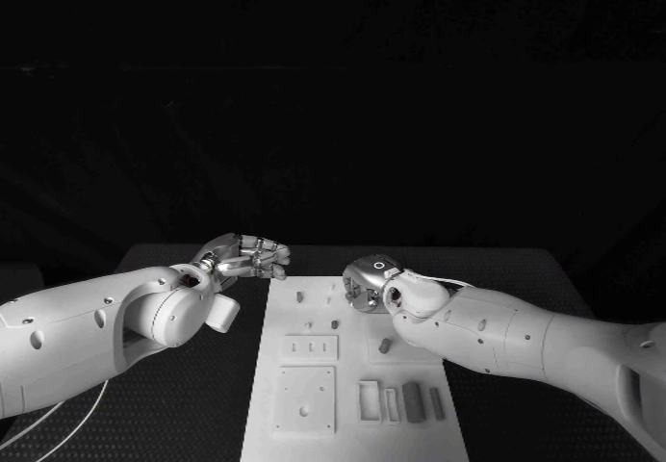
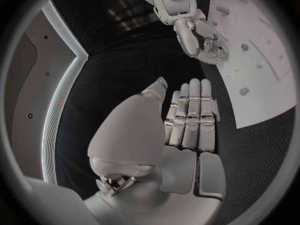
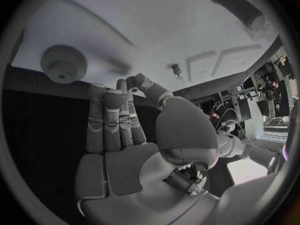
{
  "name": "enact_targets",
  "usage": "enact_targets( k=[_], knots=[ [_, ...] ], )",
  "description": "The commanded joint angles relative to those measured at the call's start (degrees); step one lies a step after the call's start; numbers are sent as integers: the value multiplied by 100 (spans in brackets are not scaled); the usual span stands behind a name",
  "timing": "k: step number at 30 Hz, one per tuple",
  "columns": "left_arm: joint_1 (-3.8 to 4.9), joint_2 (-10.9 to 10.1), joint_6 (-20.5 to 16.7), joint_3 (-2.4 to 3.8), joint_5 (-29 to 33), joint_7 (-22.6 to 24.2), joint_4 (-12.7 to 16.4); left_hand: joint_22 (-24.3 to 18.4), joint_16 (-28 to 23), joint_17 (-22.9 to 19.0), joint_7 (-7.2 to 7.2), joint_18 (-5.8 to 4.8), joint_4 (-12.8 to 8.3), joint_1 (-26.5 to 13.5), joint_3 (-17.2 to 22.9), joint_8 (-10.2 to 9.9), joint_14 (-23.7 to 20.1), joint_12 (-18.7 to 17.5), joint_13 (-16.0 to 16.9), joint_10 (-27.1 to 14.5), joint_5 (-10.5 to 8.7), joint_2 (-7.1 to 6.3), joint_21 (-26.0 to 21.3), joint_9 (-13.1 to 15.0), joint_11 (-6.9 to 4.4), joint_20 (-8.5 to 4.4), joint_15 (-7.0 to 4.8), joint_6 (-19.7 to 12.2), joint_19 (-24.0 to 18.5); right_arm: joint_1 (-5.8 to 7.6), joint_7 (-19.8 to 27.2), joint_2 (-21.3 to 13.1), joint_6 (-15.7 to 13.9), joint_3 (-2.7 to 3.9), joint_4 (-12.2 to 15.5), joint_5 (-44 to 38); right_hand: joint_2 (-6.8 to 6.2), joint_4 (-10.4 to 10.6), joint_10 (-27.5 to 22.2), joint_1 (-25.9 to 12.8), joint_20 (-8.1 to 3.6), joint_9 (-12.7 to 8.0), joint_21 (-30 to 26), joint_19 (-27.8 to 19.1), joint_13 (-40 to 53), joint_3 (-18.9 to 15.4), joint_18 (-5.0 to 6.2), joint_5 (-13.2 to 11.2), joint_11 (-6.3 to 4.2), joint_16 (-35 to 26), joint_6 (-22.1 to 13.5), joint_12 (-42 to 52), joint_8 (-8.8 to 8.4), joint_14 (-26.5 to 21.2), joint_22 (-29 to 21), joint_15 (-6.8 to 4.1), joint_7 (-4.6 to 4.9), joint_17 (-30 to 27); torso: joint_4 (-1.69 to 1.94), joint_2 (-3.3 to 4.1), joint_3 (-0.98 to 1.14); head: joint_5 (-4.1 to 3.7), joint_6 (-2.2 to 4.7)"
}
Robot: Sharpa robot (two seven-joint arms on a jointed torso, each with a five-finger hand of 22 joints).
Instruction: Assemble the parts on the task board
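Observation:
The white task board (image 1: pixel 354 433) lies in the middle of the black table. Several grey parts (image 1: pixel 412 399) lie side by side near its front right, and a small peg (image 1: pixel 385 345) stands mid-board. My left hand (image 1: pixel 247 258) hovers just off the board's far left corner; in the left wrist view its fingers (image 2: pixel 190 115) are stretched out with nothing in them. My right hand (image 1: pixel 370 281) hangs over the board's far right part, its fingers (image 3: pixel 112 120) straight and holding a small part against the thumb. Close beyond them a round knurled knob (image 3: pixel 62 63) sits on the board (image 3: pixel 137 25).
Black matting (image 1: pixel 181 404) covers the table on both sides of the board. A thin white cable (image 1: pixel 56 423) runs under my left arm at the front left. Recessed pockets (image 1: pixel 308 399) mark the board's front half.

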Motion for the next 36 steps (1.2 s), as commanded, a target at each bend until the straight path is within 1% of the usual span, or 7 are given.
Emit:
enact_targets(
  k=[1, 6, 12, 16, 24, 29, 36],
  knots=[
    [8, 22, 37, 5, 27, 52, 6, -3, -24, 9, 40, 50, 46, 45, 1, -34, 44, -30, -9, 26, 8, 1, -32, -8, 15, -34, -6, -1, 7, 16, -243, 83, -204, 3, -45, -212, 7, 9, 27, 12, -18, 3, 37, 36, 12, 35, 316, 27, 3, 26, 49, 19, 31, -5, 7, -38, -7, 8, 4, 5, 2, 8, 17],
    [8, 50, 42, 5, 27, 52, -16, -2, -29, 13, 40, 50, 54, 52, -5, -35, 45, -34, -9, 27, 7, 1, -35, -9, 15, -34, -6, -1, 8, 31, -290, 191, -249, 8, -111, -236, 1, 9, 32, 12, -21, 2, 42, 40, 16, 40, 316, 27, 1, 34, 55, 19, 32, -4, 13, -40, -9, 11, 26, 7, -1, 10, 22],
    [8, 99, 50, 5, 27, 55, -39, -2, -35, 18, 40, 49, 63, 61, -11, -36, 46, -38, -9, 30, 8, 2, -38, -11, 15, -34, -6, 0, 9, 32, -380, 351, -383, 9, -268, -315, -4, 9, 33, 13, -24, 0, 46, 44, 20, 45, 316, 28, 0, 41, 58, 17, 31, -4, 17, -41, -10, 13, 36, 14, -10, 5, 33],
    [8, 126, 56, 5, 27, 54, -52, -1, -39, 22, 40, 49, 70, 69, -16, -37, 47, -42, -9, 32, 7, 3, -40, -12, 15, -35, -6, 0, 10, 33, -380, 404, -436, 13, -350, -326, -10, 7, 34, 16, -27, -1, 49, 46, 23, 50, 316, 28, -1, 45, 60, 15, 31, -4, 21, -42, -11, 14, 26, 13, -8, 22, 31],
    [22, 145, 35, 7, 27, 48, -64, 0, -47, 29, 40, 48, 82, 81, -28, -38, 49, -48, -10, 35, 7, 0, -45, -14, 15, -35, -5, 1, 11, 40, -368, 540, -423, 17, -512, -326, -16, 8, 36, 18, -30, -2, 52, 48, 26, 55, 316, 27, -2, 51, 63, 13, 31, -5, 25, -43, -12, 16, 27, 27, -12, 47, 39],
    [34, 156, 33, 9, 27, 49, -45, 1, -53, 34, 40, 47, 91, 90, -35, -39, 51, -52, -10, 37, 7, 0, -48, -15, 15, -35, -5, 2, 12, 39, -355, 610, -422, 17, -598, -327, -18, 9, 37, 19, -31, -3, 53, 49, 28, 58, 316, 28, -3, 54, 64, 12, 30, -6, 27, -44, -12, 16, 70, 50, -23, 27, 41],
    [50, 163, 29, 10, 27, 48, -28, 2, -60, 40, 40, 47, 102, 101, -44, -39, 53, -56, -10, 40, 7, 0, -51, -17, 15, -35, -5, 3, 14, 39, -352, 673, -424, 17, -672, -327, -20, 10, 37, 18, -32, -5, 55, 50, 31, 62, 316, 28, -3, 57, 64, 10, 29, -7, 29, -44, -11, 17, 72, 55, -29, 46, 38]
  ],
)
